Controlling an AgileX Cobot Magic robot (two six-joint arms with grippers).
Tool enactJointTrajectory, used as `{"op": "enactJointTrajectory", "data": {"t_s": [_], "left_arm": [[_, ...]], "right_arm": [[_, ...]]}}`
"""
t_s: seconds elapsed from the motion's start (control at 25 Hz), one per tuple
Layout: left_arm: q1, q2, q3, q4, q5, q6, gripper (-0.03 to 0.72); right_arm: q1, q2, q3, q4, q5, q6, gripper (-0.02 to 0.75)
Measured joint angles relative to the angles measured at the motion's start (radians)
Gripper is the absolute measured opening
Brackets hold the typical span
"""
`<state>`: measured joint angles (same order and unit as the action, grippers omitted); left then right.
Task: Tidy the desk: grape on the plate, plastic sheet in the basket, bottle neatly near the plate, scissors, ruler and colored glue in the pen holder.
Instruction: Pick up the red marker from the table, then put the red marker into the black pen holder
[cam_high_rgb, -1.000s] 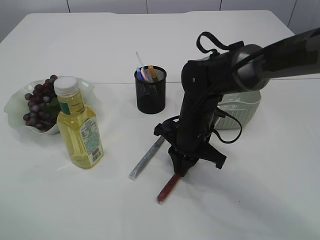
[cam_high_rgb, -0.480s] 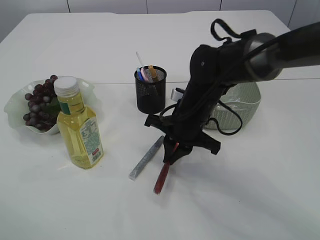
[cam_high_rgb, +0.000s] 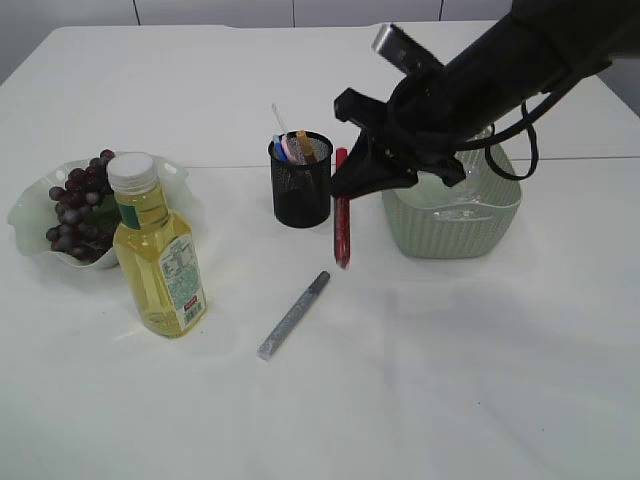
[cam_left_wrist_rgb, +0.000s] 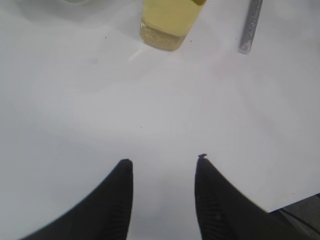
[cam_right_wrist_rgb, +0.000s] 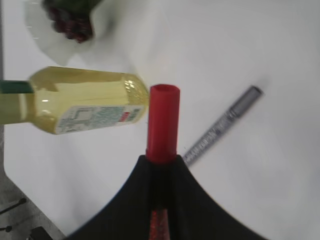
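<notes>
Raised off the bench since the earlier frame, the red glue stick (cam_high_rgb: 342, 210) now hangs upright just right of the pen holder (cam_high_rgb: 301, 181).
Right gripper (cam_high_rgb: 350, 170): jaws clamped on the red glue stick, left of the basket (cam_high_rgb: 455, 222). Left gripper (cam_left_wrist_rgb: 162, 197): jaws apart, holding nothing, over bare bench (cam_high_rgb: 480, 380). Silver glue stick (cam_high_rgb: 293, 315) lies on the bench; bottle (cam_high_rgb: 155, 250) stands by the plate (cam_high_rgb: 35, 205) of grapes (cam_high_rgb: 78, 205).

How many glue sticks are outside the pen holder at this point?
2. The red glue stick hangs upright in the right gripper, beside the pen holder; the silver glue stick lies on the table. Those inside the holder can't be counted.
</notes>
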<state>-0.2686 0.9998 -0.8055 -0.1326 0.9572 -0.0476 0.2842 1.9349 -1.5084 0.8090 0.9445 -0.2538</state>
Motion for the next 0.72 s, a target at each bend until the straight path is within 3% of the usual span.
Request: {"op": "enactJointTrajectory", "data": {"t_s": [0.24, 0.72], "left_arm": [[0.0, 0.0, 0.0, -0.008, -0.002, 0.0, 0.307], [0.0, 0.0, 0.0, -0.016, 0.015, 0.0, 0.307]], "right_arm": [[-0.035, -0.012, 0.002, 0.291, -0.037, -0.541, 0.031], [-0.035, 0.035, -0.011, 0.874, -0.334, -1.465, 0.031]]}}
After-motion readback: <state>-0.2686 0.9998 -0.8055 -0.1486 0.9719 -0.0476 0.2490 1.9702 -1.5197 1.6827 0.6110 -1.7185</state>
